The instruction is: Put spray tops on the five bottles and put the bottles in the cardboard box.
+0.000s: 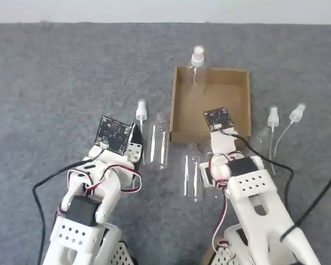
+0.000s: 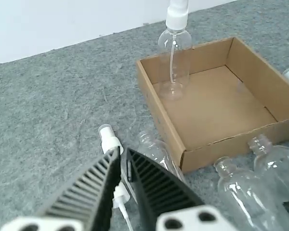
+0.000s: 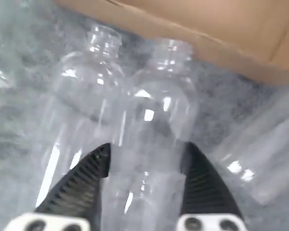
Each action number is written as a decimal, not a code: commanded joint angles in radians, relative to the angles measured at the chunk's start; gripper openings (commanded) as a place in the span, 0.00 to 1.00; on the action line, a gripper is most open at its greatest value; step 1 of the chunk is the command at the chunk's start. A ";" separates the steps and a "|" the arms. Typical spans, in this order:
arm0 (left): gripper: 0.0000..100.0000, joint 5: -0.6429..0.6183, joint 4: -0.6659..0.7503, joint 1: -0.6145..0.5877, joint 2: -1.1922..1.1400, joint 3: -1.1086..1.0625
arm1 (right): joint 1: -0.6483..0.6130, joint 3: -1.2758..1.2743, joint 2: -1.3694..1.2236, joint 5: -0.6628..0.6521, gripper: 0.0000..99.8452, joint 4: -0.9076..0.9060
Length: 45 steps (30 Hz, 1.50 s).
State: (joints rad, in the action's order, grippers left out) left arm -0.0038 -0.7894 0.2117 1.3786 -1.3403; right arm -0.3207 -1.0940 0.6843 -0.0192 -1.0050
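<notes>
The cardboard box (image 1: 240, 94) (image 2: 156, 103) lies open at the table's middle back. One capped bottle (image 1: 197, 74) (image 2: 174, 53) stands upright in its far corner. My left gripper (image 1: 137, 135) (image 2: 123, 154) is shut, just over a loose spray top (image 1: 141, 112) (image 2: 107, 137) lying beside an uncapped bottle (image 1: 159, 142) (image 2: 156, 151). My right gripper (image 3: 144, 163) is closing, its fingers on either side of an uncapped bottle (image 3: 156, 110) lying in front of the box. Another bare bottle (image 1: 192, 172) (image 3: 84, 91) lies next to it.
To the right of the box lie two more spray tops (image 1: 273, 117) (image 1: 296, 113) and a further bare bottle (image 1: 261, 139) (image 3: 260, 159). Grey felt (image 1: 55, 83) covers the table, with open room at the left and back. Cables trail from both arms.
</notes>
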 commanded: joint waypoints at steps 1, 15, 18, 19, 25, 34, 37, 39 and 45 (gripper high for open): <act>0.01 0.005 0.034 -0.006 0.011 0.012 | 0.082 0.014 0.042 -0.153 0.04 -0.015; 0.02 0.000 -0.149 -0.117 -0.486 0.440 | 0.351 0.420 0.193 -0.491 0.05 -0.481; 0.03 -0.002 -0.157 -0.115 -0.675 0.519 | 0.524 0.453 0.154 -0.594 0.05 -0.475; 0.05 -0.002 -0.155 -0.114 -0.735 0.538 | 0.576 0.460 0.136 -0.634 0.05 -0.473; 0.14 -0.002 -0.155 -0.120 -1.034 0.653 | 0.843 0.466 -0.022 -0.760 0.05 -0.309; 0.14 -0.043 -0.144 -0.178 -1.336 0.829 | 1.024 0.473 -0.340 -0.802 0.06 -0.036; 0.14 -0.041 -0.140 -0.210 -1.424 0.881 | 1.059 0.473 -0.401 -0.802 0.06 0.024; 0.14 -0.038 -0.140 -0.218 -1.482 0.918 | 1.075 0.473 -0.430 -0.802 0.06 0.051; 0.14 -0.037 -0.146 -0.210 -1.620 0.987 | 1.110 0.474 -0.490 -0.802 0.06 0.124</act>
State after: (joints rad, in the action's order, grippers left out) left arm -0.0330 -0.9429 0.0046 -0.2140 -0.4227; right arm 0.7656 -0.6935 0.1918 -0.8078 -0.9221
